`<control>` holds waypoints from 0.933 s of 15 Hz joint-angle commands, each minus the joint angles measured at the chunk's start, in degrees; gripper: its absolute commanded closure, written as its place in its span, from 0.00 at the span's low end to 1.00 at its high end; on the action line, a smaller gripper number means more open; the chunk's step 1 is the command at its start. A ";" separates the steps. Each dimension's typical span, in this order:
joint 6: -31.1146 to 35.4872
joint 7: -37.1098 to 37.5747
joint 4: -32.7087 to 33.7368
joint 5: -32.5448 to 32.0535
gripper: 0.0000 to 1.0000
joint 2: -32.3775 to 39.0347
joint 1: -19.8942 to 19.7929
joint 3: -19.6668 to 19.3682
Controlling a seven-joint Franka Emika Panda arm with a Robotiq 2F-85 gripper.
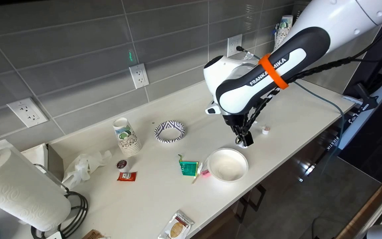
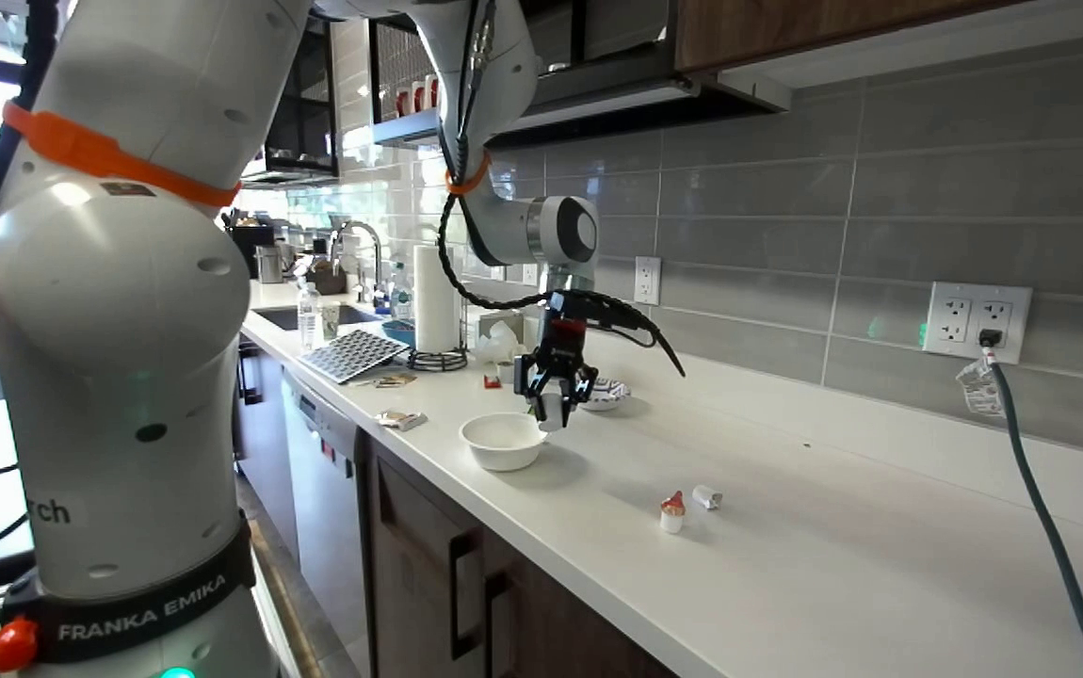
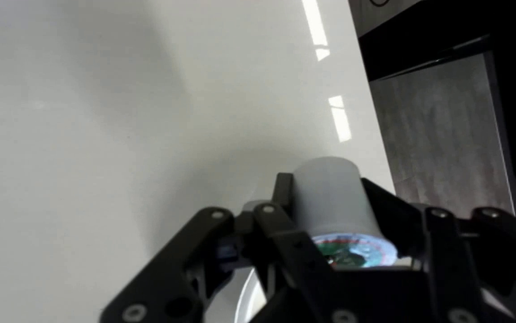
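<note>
Gripper [image 3: 325,181]: closed round one white pod [image 3: 334,202], printed lid uppermost. Location: above the counter [image 3: 105,179], just right of the white bowl [image 2: 504,455] in both exterior views. Handling: I judge light pressure best, pod level, well clear of the bowl.

This is a kitchen, with a long white counter [image 2: 786,565] in an exterior view. A sink [image 2: 278,318] is let into the counter's far stretch, where a curved faucet [image 2: 378,259] rises. Below the counter are dark wood cabinets [image 2: 424,556] and what looks like a dishwasher [image 2: 325,490]; above the counter, red-and-white mugs [image 2: 418,97] line a shelf [image 2: 402,129]. Grey tile [image 2: 749,273] with power outlets [image 2: 979,320] backs the counter, and a paper towel roll [image 2: 435,301] stands upright on it. Home or workplace cannot be told.
</note>
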 commanded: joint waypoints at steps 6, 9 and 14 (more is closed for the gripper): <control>-10.72 1.31 4.88 -4.51 0.81 3.23 3.08 2.16; -13.40 0.75 7.03 -4.99 0.81 5.17 3.60 2.71; -13.54 0.61 7.48 -4.19 0.62 5.59 3.30 3.25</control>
